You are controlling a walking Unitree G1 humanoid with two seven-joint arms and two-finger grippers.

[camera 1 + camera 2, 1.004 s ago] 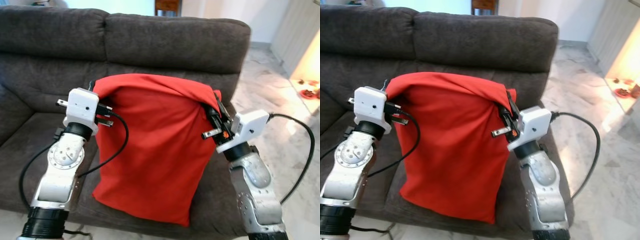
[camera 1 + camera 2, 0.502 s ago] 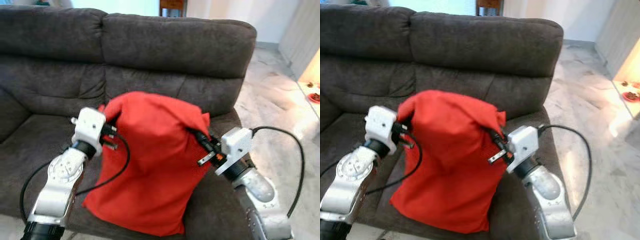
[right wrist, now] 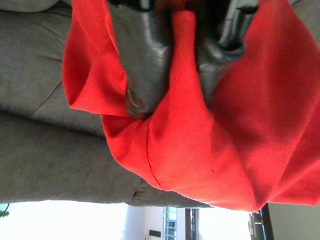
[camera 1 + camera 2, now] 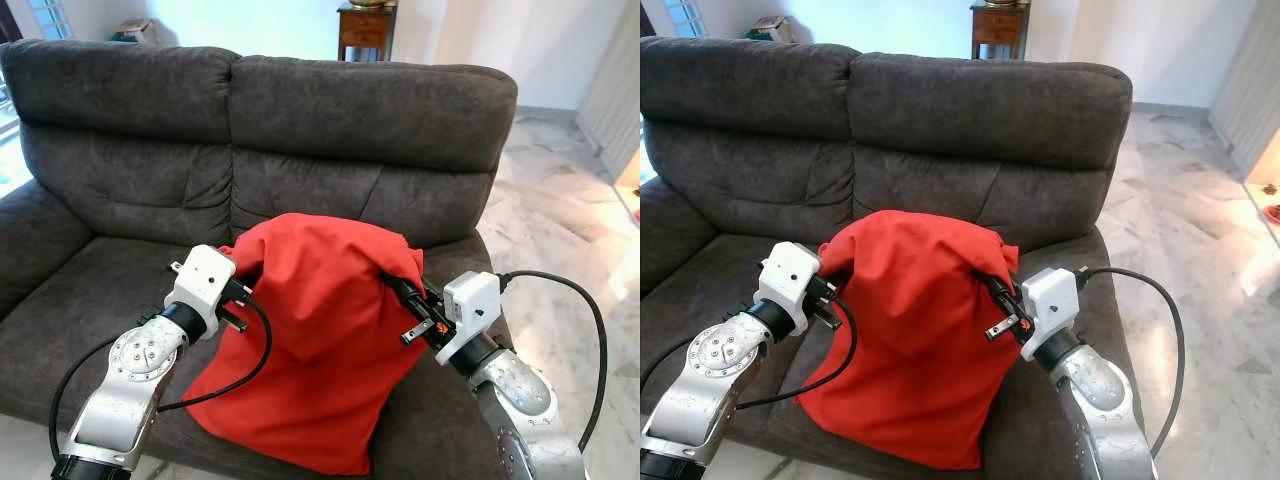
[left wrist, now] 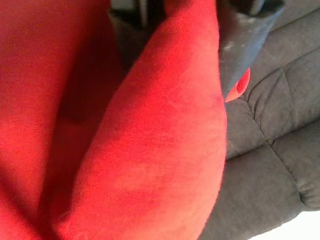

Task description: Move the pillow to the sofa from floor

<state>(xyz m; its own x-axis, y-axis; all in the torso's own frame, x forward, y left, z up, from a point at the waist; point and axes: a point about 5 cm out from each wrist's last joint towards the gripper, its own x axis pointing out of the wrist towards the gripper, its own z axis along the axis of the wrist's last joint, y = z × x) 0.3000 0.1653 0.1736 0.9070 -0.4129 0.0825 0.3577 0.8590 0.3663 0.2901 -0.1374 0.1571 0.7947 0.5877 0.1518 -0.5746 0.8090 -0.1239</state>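
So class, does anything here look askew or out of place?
Yes: the red pillow sags crumpled on the sofa seat, its bottom just short of the front edge. The left tool and right tool pinch its upper corners.

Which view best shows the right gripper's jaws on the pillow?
Right wrist view: the right gripper has both jaws pinching a fold of the red pillow. The eye views show that gripper at the pillow's upper right corner over the sofa, jaws half buried. Left wrist view shows the other grip.

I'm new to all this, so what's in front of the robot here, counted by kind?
Pillows: 1
Sofas: 1
Side tables: 1
Grippers, left and right: 2
Total: 5
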